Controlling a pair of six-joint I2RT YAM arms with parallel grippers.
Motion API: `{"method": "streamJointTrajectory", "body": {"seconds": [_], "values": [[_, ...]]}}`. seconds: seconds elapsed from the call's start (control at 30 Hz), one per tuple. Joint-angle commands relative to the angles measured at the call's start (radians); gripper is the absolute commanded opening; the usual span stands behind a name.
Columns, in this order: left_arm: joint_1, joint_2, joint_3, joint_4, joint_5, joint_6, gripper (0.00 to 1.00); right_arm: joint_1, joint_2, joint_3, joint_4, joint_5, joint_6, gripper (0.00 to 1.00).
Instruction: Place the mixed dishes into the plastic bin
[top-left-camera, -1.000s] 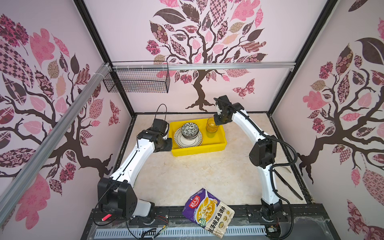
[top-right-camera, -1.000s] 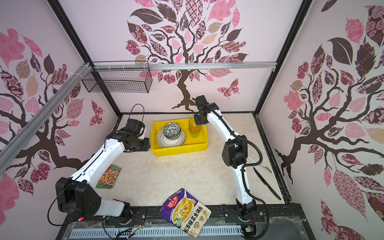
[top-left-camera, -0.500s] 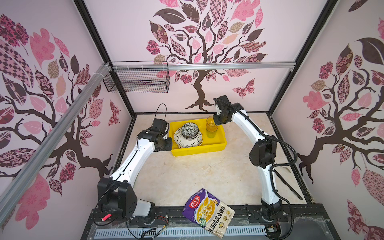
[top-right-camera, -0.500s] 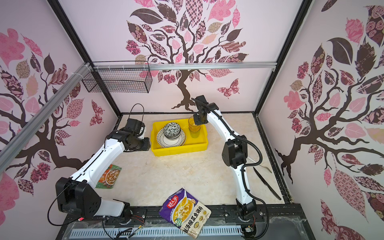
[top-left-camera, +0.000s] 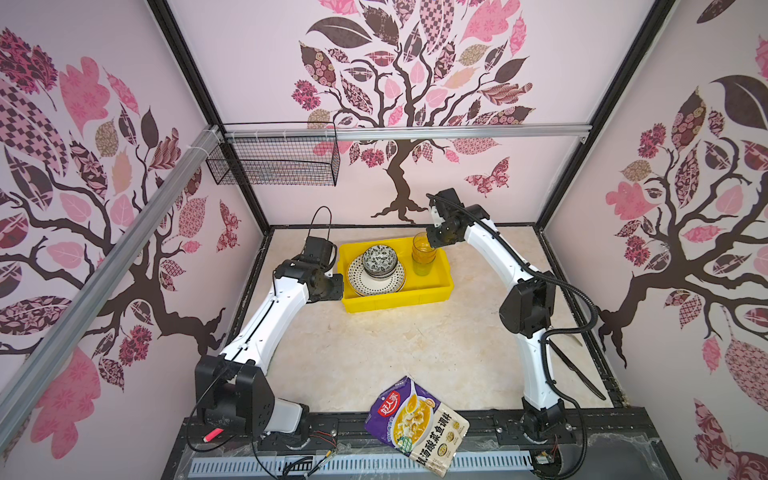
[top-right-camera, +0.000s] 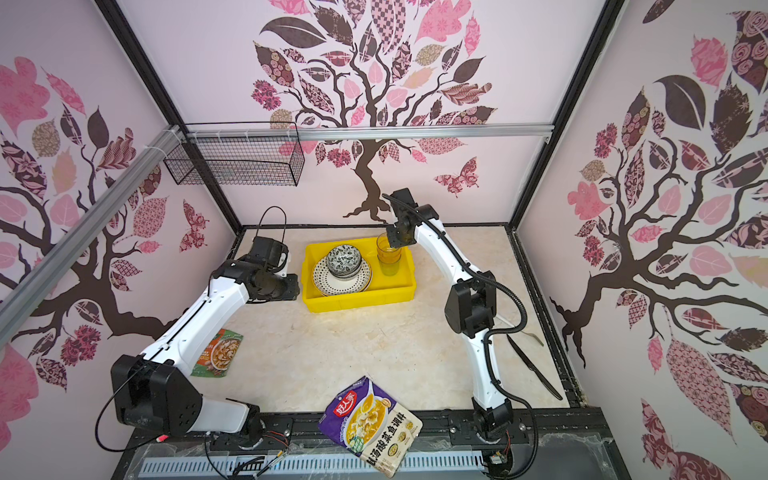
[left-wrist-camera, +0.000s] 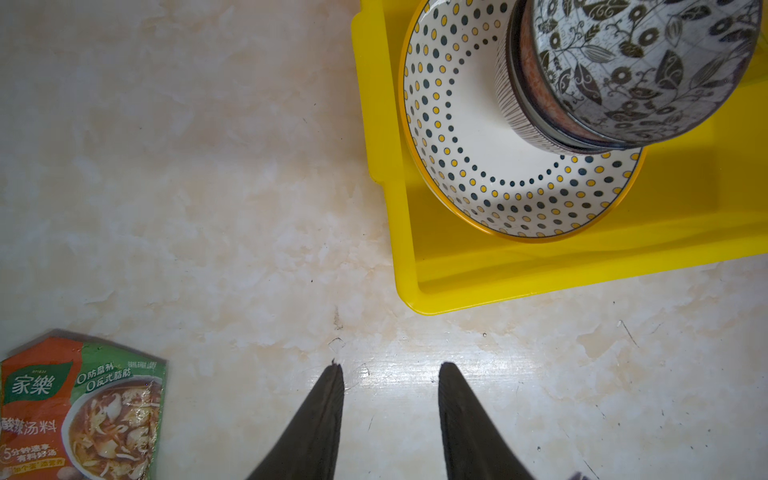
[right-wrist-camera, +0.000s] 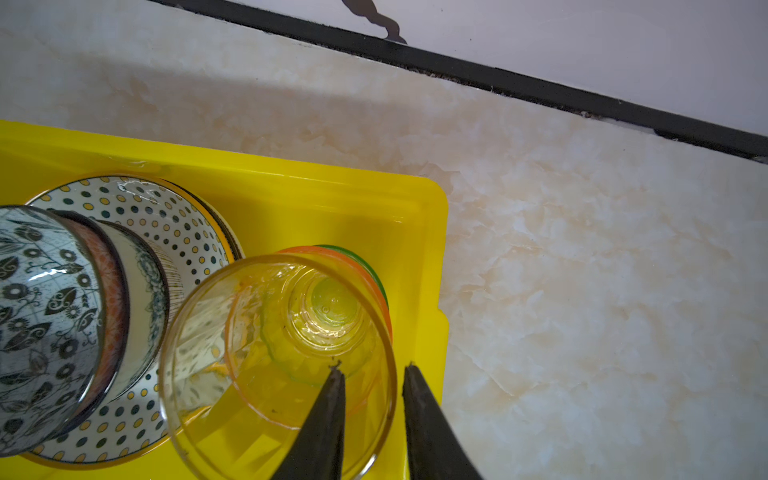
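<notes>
The yellow plastic bin (top-left-camera: 395, 299) (top-right-camera: 357, 301) stands at the back middle of the table. In it lies a dotted plate (top-left-camera: 357, 278) (left-wrist-camera: 469, 166) under a stack of patterned bowls (top-left-camera: 379, 259) (right-wrist-camera: 41, 299). Beside them stand nested tumblers (top-left-camera: 424, 259) (right-wrist-camera: 291, 324), the amber one on top. My right gripper (right-wrist-camera: 372, 368) is open astride the amber tumbler's rim, one finger inside, one outside, with small gaps. My left gripper (left-wrist-camera: 390, 365) hangs open over bare table beside the bin's left wall, with nothing in it.
A purple food pouch (top-left-camera: 417, 424) lies at the table's front edge. A green-orange seasoning packet (top-right-camera: 218, 353) (left-wrist-camera: 79, 411) lies under the left arm. A black wire basket (top-left-camera: 274, 160) hangs on the back left rail. A black utensil (top-left-camera: 575, 370) lies along the right edge.
My right gripper's jaws have spread apart around the amber tumbler's rim. The tumbler stays in the bin. The left arm has not moved.
</notes>
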Motion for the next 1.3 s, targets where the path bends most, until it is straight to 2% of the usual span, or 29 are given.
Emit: {"method": "streamJointTrajectory", "body": {"seconds": [0.0, 0.5, 0.7, 0.97, 1.27], "values": [[0.007, -0.018, 0.019, 0.021, -0.009, -0.001, 0.42, 0.006, -0.107, 0.016, 0.027, 0.026, -0.004, 0.32], [0.079, -0.091, 0.039, 0.035, -0.039, 0.014, 0.42, 0.005, -0.266, -0.129, 0.129, 0.081, -0.029, 0.36], [0.102, -0.151, 0.019, 0.098, -0.073, 0.025, 0.43, -0.011, -0.425, -0.358, 0.312, 0.107, -0.030, 0.43], [0.119, -0.183, -0.008, 0.222, -0.130, 0.046, 0.44, -0.176, -0.663, -0.725, 0.578, -0.023, 0.088, 0.52], [0.126, -0.152, -0.049, 0.393, -0.216, 0.008, 0.45, -0.246, -0.741, -0.988, 0.740, 0.036, 0.062, 0.55]]}}
